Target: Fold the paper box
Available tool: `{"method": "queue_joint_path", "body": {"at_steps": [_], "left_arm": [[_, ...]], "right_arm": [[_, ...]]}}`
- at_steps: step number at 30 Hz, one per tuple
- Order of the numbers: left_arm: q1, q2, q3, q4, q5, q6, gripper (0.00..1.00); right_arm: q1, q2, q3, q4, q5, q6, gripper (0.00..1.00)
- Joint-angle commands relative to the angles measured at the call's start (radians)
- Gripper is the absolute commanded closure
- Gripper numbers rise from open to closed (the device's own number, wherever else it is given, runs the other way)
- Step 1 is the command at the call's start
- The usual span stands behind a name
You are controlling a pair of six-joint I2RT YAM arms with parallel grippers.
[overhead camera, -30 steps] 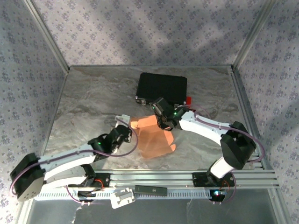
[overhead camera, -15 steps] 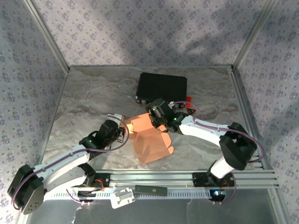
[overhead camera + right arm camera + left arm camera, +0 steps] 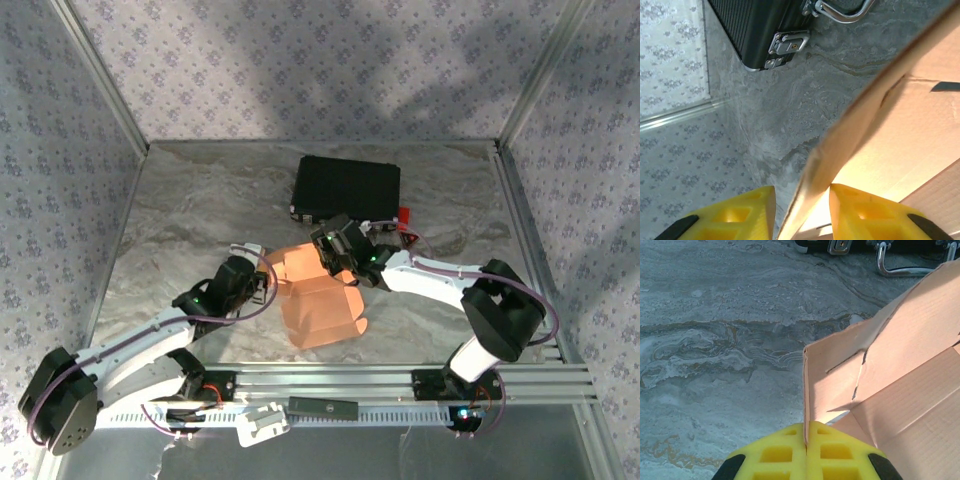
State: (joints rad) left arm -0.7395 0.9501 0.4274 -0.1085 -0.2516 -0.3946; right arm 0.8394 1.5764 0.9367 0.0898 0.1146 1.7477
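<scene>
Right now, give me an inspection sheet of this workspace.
Surface: grey marbled table, no damage seen.
Job's things: paper box, salmon cardboard, partly folded, flaps raised.
Clutter: black case with metal latches, behind the box; small red item by its right corner.
Pincers: left pincer shut on a box edge; right pincer open, astride a flap.
Cables: purple cables along both arms, no snag seen.
Surroundings: patterned walls, metal frame.
</scene>
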Motion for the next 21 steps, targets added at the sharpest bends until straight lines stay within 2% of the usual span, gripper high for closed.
{"method": "queue_joint_path", "body": {"at_steps": [1,7,11,12,13,14,16,19,21], "left_arm": [[0.004,0.001,0.028,0.031,-0.011,-0.016,1.0],[0.004,0.009,0.033,0.034,-0.011,-0.018,1.0],[0.003,0.001,0.048,0.012,-0.006,-0.022,1.0],[0.003,-0.009,0.055,-0.003,-0.004,-0.027,0.94],[0.004,-0.028,0.066,-0.027,-0.003,-0.039,0.81],[0.006,-0.053,0.08,-0.06,-0.006,-0.058,0.62],[0.007,-0.112,0.111,-0.133,-0.021,-0.11,0.4],[0.012,-0.178,0.165,-0.198,0.011,-0.213,0.3],[0.014,-0.165,0.213,-0.214,0.065,-0.289,0.29]], "right_arm": [[0.006,-0.003,-0.017,0.015,0.011,0.006,0.73],[0.007,-0.01,-0.044,0.032,0.028,0.013,0.84],[0.002,-0.007,-0.063,0.063,0.04,0.018,0.99],[-0.001,-0.008,-0.067,0.069,0.043,0.018,1.0],[-0.005,-0.008,-0.072,0.076,0.043,0.018,1.0],[-0.013,-0.008,-0.076,0.083,0.041,0.019,1.0],[-0.017,-0.013,-0.079,0.089,0.044,0.018,1.0],[-0.023,-0.018,-0.079,0.085,0.046,0.018,1.0],[-0.026,-0.017,-0.077,0.091,0.047,0.022,1.0]]}}
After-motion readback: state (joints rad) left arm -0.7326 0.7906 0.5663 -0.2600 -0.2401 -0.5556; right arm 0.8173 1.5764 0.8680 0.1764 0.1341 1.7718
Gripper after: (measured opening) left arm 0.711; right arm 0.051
